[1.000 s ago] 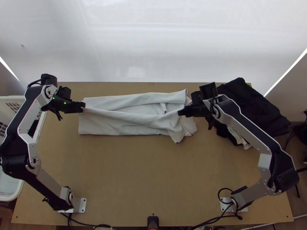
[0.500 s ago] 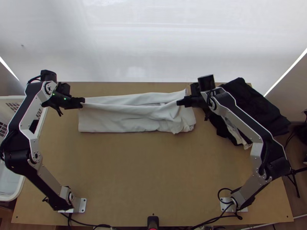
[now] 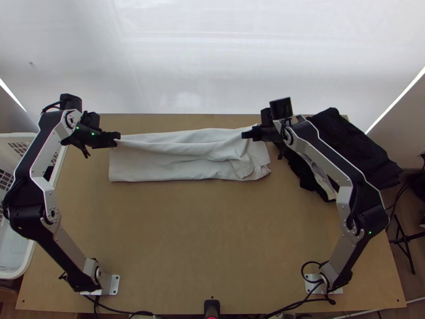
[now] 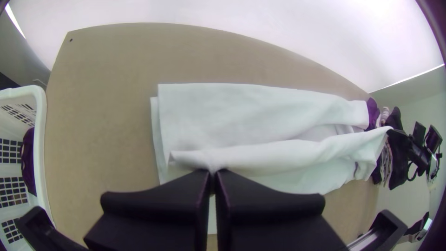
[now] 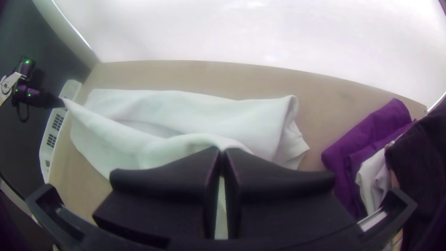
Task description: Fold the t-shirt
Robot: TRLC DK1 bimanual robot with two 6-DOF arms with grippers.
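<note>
In the top view the white t-shirt [image 3: 186,165] lies as a long folded strip across the table's far half. My left gripper [image 3: 118,139] is shut on its raised layer at the left end, and my right gripper [image 3: 244,135] is shut on the same layer near the right end. Between them the held cloth is drawn into a ridge. In the left wrist view my left gripper [image 4: 212,174] pinches a lifted fold of the shirt [image 4: 260,109]. My right gripper [image 5: 222,152] closes on a raised fold of the shirt [image 5: 186,109] in the right wrist view.
A pile of dark clothes [image 3: 356,143] lies at the table's far right, below the right forearm. A white plastic basket [image 3: 24,266] stands along the left edge, partly behind the left arm. A white surface [image 3: 212,64] rises beyond the table's far edge.
Both grippers have shifted toward the table's far edge with the held layer, the right one farther. The cloth's near right part has drawn back, and its front edge lies straighter.
</note>
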